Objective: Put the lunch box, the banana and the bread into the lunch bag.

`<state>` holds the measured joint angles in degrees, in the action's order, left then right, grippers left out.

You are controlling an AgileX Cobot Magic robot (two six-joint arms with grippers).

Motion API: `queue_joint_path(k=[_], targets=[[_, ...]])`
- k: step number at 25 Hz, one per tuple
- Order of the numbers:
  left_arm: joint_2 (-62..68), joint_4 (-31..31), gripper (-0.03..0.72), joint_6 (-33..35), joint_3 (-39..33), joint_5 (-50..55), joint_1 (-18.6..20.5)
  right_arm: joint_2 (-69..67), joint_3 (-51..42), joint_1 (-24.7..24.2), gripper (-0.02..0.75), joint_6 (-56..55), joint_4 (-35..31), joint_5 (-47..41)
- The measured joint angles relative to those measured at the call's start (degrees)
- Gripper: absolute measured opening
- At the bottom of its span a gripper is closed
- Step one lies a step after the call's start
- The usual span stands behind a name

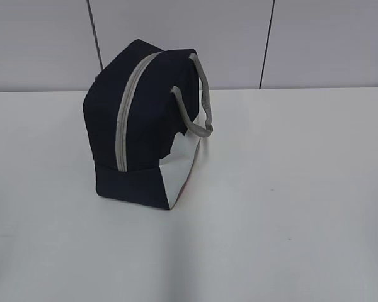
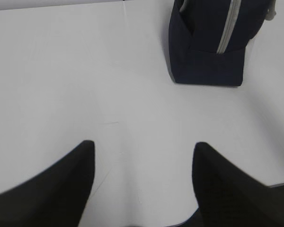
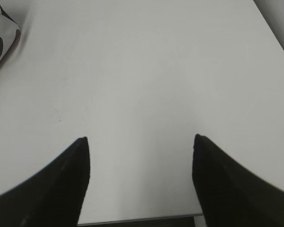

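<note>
1. The table (image 1: 315, 189) carried only the lunch bag (image 1: 142, 126), standing left of centre, its grey zipper (image 1: 127, 113) run shut; I couldn't see inside.
2. My left gripper (image 2: 142, 156) and right gripper (image 3: 141, 146) hovered over bare tabletop, jaws apart, empty.
3. Lunch box, banana and bread appeared nowhere; I judged packing finished, or unzipping next.

Exterior view: slanted down from about chest height, facing the wall across the table (image 1: 290, 207), lunch bag (image 1: 138, 126) at mid-distance.
Left wrist view: above the table, looking forward and down past its pincer (image 2: 142, 151); shares the bag's near end.
Right wrist view: likewise over bare table past its pincer (image 3: 139, 142); bag's patterned edge at top left.
</note>
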<state>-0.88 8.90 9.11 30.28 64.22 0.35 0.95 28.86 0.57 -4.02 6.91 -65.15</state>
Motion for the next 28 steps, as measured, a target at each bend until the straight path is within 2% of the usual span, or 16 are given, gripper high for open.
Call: queue_joint_path(k=[28], targets=[[-0.1, 0.1, 0.393, 0.0, 0.0, 0.0, 0.1, 0.1, 0.0, -1.0, 0.501, 0.0, 0.0, -0.1]])
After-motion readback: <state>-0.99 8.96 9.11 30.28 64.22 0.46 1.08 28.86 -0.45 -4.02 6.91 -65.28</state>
